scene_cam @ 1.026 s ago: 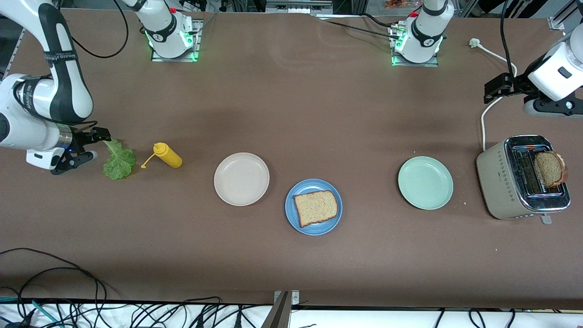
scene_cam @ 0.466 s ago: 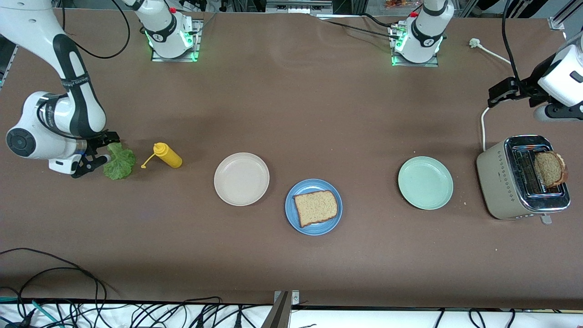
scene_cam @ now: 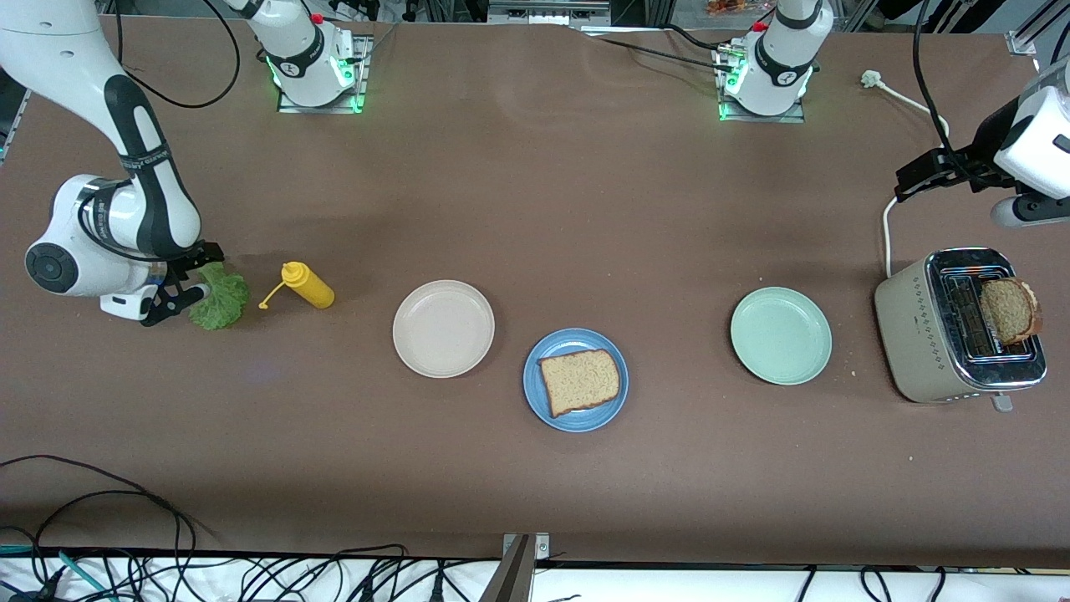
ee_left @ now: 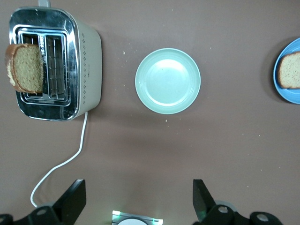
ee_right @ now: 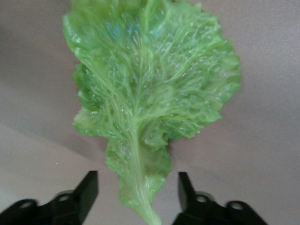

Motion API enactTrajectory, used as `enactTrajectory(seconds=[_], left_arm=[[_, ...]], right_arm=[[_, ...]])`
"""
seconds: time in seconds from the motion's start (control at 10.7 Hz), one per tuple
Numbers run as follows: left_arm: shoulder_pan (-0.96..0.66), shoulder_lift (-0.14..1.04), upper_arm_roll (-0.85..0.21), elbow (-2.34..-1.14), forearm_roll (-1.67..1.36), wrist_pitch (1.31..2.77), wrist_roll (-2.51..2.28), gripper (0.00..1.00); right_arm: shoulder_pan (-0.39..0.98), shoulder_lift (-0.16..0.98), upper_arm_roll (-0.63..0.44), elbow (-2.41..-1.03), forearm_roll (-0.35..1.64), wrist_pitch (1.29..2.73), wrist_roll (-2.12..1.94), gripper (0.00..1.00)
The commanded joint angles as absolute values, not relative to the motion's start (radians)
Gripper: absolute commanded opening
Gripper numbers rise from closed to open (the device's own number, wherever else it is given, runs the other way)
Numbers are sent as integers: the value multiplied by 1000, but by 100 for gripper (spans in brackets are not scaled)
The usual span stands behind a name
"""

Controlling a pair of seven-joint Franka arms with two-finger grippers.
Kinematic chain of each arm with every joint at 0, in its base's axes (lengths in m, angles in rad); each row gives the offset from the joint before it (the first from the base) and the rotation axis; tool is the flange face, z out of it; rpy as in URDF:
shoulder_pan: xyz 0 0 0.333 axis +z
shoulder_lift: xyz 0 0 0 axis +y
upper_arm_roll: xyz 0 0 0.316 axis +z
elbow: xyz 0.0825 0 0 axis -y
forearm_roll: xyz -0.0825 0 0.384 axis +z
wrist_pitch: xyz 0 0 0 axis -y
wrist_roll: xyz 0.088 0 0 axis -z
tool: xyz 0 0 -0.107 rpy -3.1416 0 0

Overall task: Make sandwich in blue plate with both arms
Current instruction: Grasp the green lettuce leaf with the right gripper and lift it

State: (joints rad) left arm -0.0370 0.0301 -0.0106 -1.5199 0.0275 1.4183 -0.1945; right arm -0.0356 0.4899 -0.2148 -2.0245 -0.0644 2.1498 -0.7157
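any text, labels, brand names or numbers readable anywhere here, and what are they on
Nothing can be read for certain.
Right arm: a line of light lettering on its dark band, too small to read.
Round badges on the two arm bases, near the green lights: too small to read.
Toaster: only a pattern of small diamond marks on its side, no words.
Plates, lettuce leaf, bread and yellow bottle: no text.

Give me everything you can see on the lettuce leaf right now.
The crinkled green lettuce leaf lies flat on the brown table at the right arm's end, beside the yellow squeeze bottle. It has a ruffled blade, pale central rib and branching veins. Its narrow stem end sits between the open fingers of the right arm's black pincer, not clamped yet.
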Motion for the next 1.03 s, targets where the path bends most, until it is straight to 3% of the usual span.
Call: enactTrajectory(seconds=[0.0, 0.09, 0.47, 0.65, 0.93], left_arm=[[-34, 52, -6, -1453, 32, 1401, -204, 100], [-37, 52, -6, -1453, 32, 1399, -198, 100], [-34, 52, -6, -1456, 26, 1396, -183, 100], [-32, 52, -6, -1456, 26, 1393, -181, 100], [-28, 52, -5, -1454, 28, 1391, -181, 100]], right_arm=[[-48, 492, -209, -2023, -45, 2145, -733, 7], [-51, 492, -210, -2022, -17, 2137, -733, 0], [-54, 460, -201, -1988, 9, 2096, -736, 0], [-48, 439, -198, -1855, 8, 1926, -738, 0], [-46, 439, -140, -1552, 8, 1590, -738, 0]])
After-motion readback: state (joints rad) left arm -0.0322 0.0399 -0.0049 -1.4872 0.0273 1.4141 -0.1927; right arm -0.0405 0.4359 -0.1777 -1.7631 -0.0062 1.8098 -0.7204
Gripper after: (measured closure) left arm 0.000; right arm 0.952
